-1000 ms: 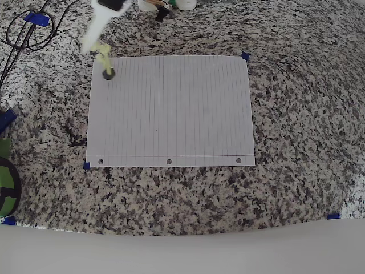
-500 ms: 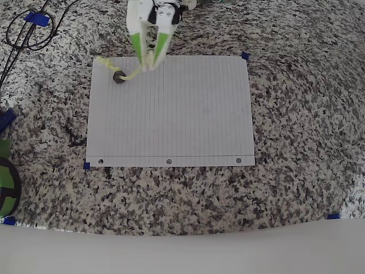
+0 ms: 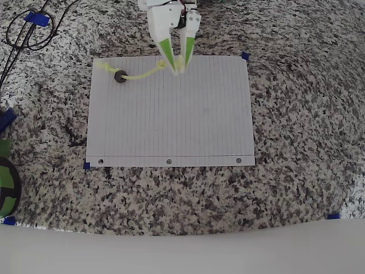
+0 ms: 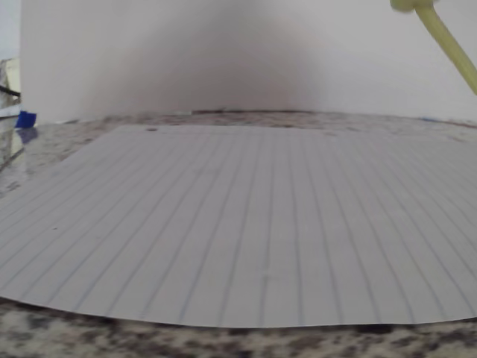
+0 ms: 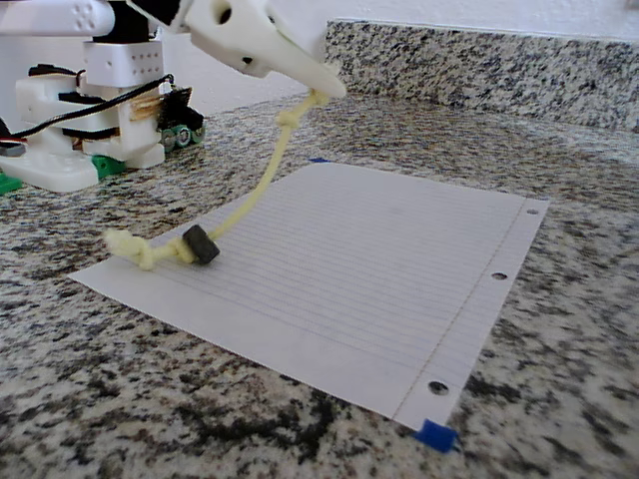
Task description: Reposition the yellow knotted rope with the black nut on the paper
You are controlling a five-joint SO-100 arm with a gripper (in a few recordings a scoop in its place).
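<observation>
overhead: end effector (image 3: 177,67) pinches rope (image 3: 140,75) end, nut (image 3: 120,77) lying on paper (image 3: 171,125) top-left | wrist: rope (image 4: 447,41) dangles | fixed: rope (image 5: 255,185) slants up; drag slowly, low, nut (image 5: 199,243) sliding.

We seem to be in a home kitchen: speckled granite table (image 5: 559,329) with matching backsplash (image 5: 479,65) (white wall above).

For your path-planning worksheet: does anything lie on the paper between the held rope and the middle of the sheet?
Nothing visible does. The hand holds the yellow knotted rope by one end; the paper ahead is bare.
</observation>
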